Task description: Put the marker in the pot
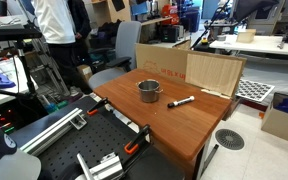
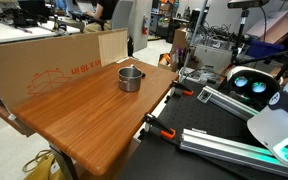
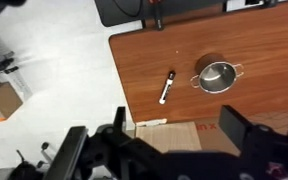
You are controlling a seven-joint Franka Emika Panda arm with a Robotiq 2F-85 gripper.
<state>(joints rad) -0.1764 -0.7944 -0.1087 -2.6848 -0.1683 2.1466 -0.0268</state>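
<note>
Black hand (image 3: 174,125) gapes wide, holding nothing, well above marker (image 3: 167,87) and pot (image 3: 217,77).

Standing on the table (image 1: 189,130), toward its far side: the pot (image 1: 149,91). Lying to the right of the pot and a little nearer in an exterior view, apart from it: the marker (image 1: 181,102). Behind both, along the far table edge: a cardboard sheet (image 1: 214,72).

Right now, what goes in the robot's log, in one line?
marker: on table, beside pot, apart | pot: upright | gripper: open, empty, above table
</note>
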